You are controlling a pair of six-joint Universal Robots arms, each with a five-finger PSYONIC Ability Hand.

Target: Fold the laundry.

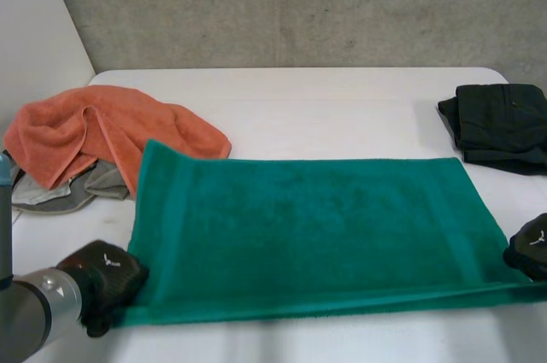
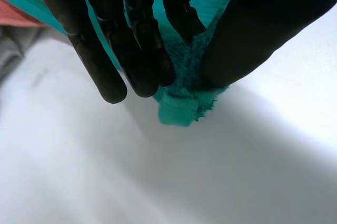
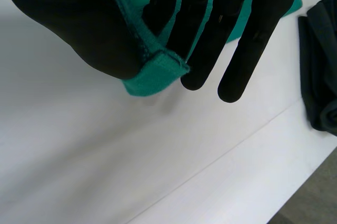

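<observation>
A green towel (image 1: 308,235) lies spread flat across the middle of the white tabletop (image 1: 325,98). The left robot hand (image 1: 107,282) pinches the towel's corner at 8 o'clock between thumb and straight fingers (image 2: 142,50), with the corner's tip poking out past the fingertips. The right robot hand (image 1: 532,248) pinches the corner at 4 o'clock in the same way, thumb (image 3: 79,29) pressing the hem. An orange towel (image 1: 94,137) is heaped over a grey cloth (image 1: 60,194) at 10 o'clock, touching the green towel. A folded dark garment (image 1: 500,124) sits at 2 o'clock.

Matt, nubby terry cloth — green towel (image 1: 299,226)
</observation>
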